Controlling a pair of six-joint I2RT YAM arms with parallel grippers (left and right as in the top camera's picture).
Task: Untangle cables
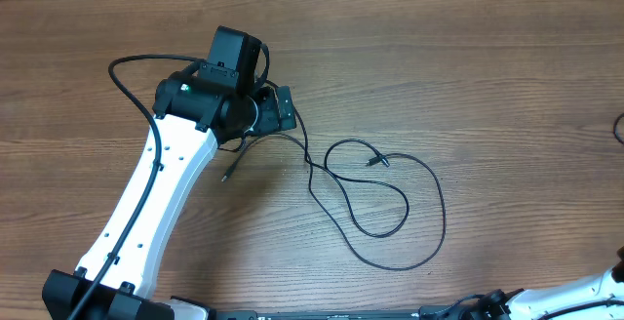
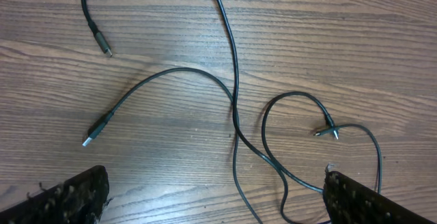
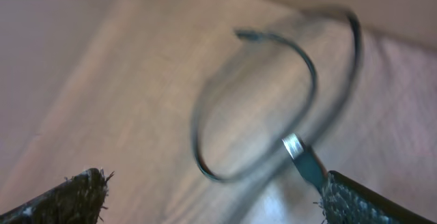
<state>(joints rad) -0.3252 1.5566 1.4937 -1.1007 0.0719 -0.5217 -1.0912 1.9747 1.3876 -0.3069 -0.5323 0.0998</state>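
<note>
**Q:** Where are the cables (image 1: 375, 213)?

**A:** In the middle of the desk (image 1: 487, 57), lying flat. I see two loose loops overlapping, with a pair of small plug tips (image 1: 375, 161) inside the upper one. One more plug (image 1: 226, 176) has strayed beside my left arm (image 1: 161, 188).

**Q:** Which way from your fingers?

**A:** The left fingers (image 2: 72, 197) hang over the far end of the bunch. From there the loops trail off to my right and back toward the base, so the long run of the tangle goes that way. In the left wrist view the strands cross at one spot (image 2: 236, 118), roughly centred between the two fingers. I judge that crossing is where the next grab has to go.

**Q:** Are the fingers apart?

**A:** Yes, the left pair is spread wide and holds nothing. The right fingers (image 3: 68, 197) are also apart.

**Q:** Which arm is nearer?

**A:** The left, clearly. The right arm (image 1: 585, 296) only shows at the near right corner of the overhead view, well away from the loops.

**Q:** Anything you can't make out?

**A:** The right wrist view is badly blurred. It shows a curl of cord with a silver-ended plug (image 3: 293, 144) just beside one finger. I can't tell if they touch. The left wrist also hides where the cords start.
</note>
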